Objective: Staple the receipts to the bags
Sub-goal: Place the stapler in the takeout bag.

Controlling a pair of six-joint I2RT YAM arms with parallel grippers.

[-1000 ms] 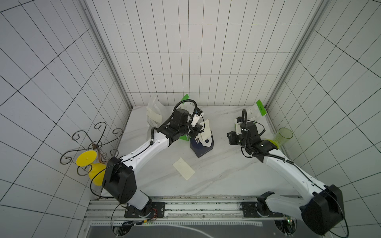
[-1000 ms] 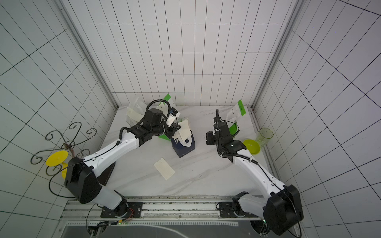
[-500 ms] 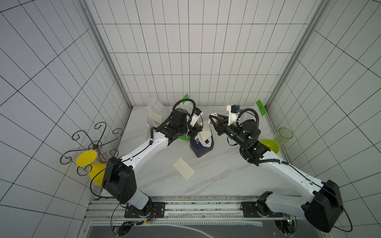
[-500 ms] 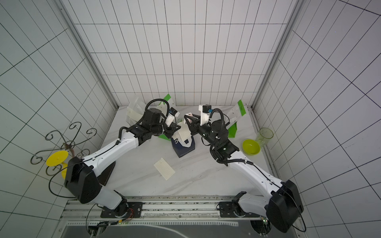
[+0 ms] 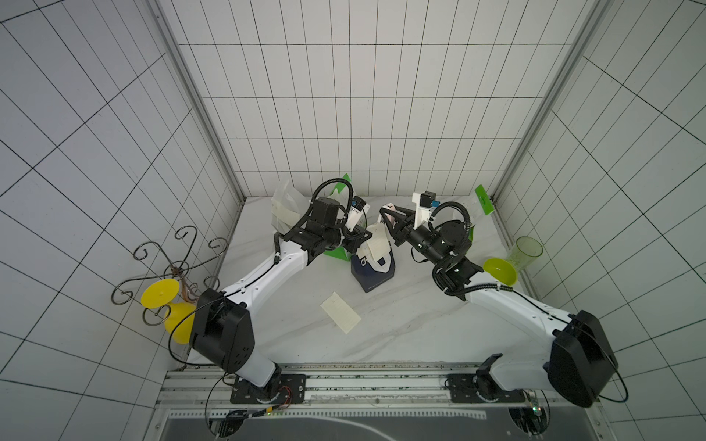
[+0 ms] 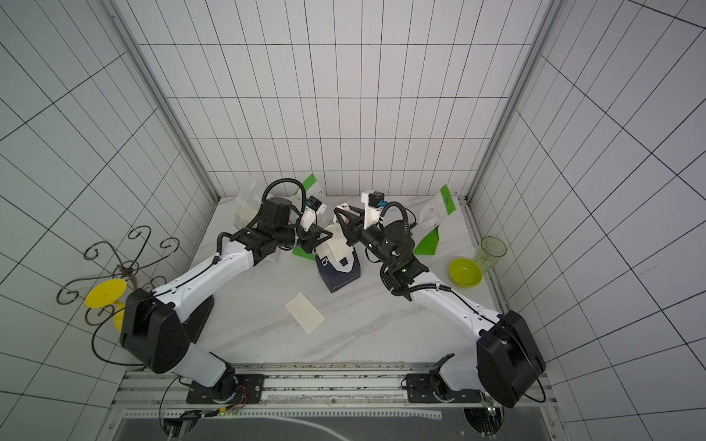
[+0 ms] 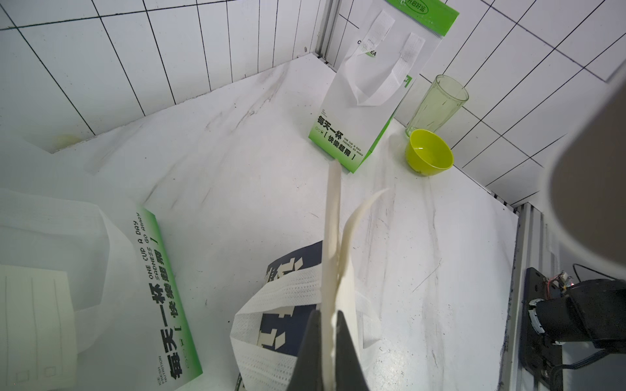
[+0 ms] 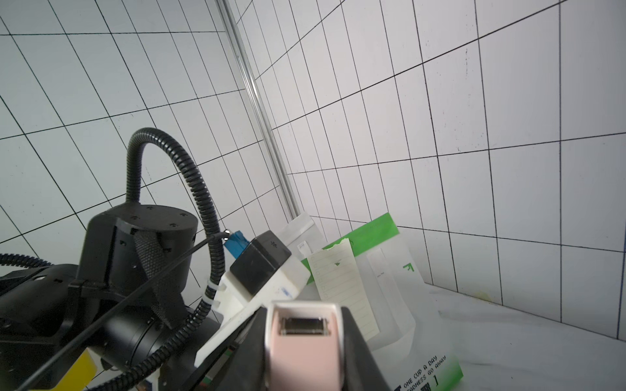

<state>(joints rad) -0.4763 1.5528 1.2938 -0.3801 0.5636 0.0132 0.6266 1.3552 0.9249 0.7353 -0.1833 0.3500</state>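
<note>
Centre of both top views: left jaws pinched shut on a receipt [image 5: 376,244] atop the navy bag [image 5: 372,277]; right jaws clamp a pink stapler [image 8: 305,345] alongside. Another receipt [image 5: 341,312] lies loose on the bench [image 5: 412,328], lower centre. The white bag [image 5: 284,208] and a green bag [image 8: 372,232] apparently carry receipts already; two remain.

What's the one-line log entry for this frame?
left gripper: shut on receipt above navy bag | right gripper: shut on pink stapler, not yet at receipt | table: one loose receipt
</note>
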